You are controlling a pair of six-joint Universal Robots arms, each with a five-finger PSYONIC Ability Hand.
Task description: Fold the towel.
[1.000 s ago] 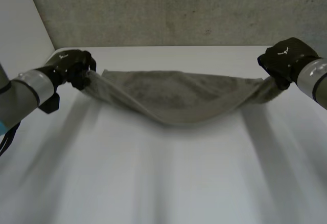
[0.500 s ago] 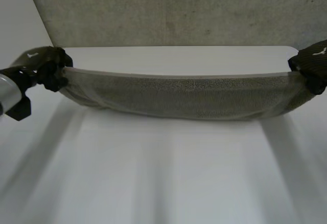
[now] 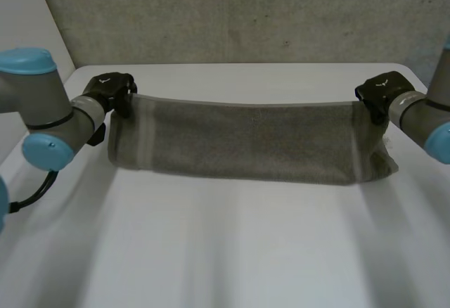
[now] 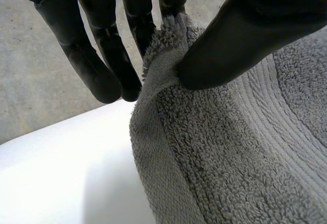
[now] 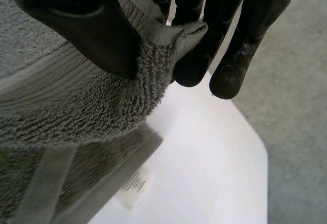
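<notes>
The grey towel (image 3: pixel 246 143) hung stretched across the far part of the white bench (image 3: pixel 225 259), held by its two upper corners. The left robot hand (image 3: pixel 109 91) pinched the left corner between thumb and fingers, and the right robot hand (image 3: pixel 380 91) pinched the right corner in the same way. The lower edge seemed to rest on the bench, but I could not tell this surely. Each grip took only the tip of the thick cloth, so I judge that a stronger pull apart could make a corner slip out. The right end bulged lower, near a small label (image 5: pixel 134 185); laid down like this, the fold could come out crooked.
</notes>
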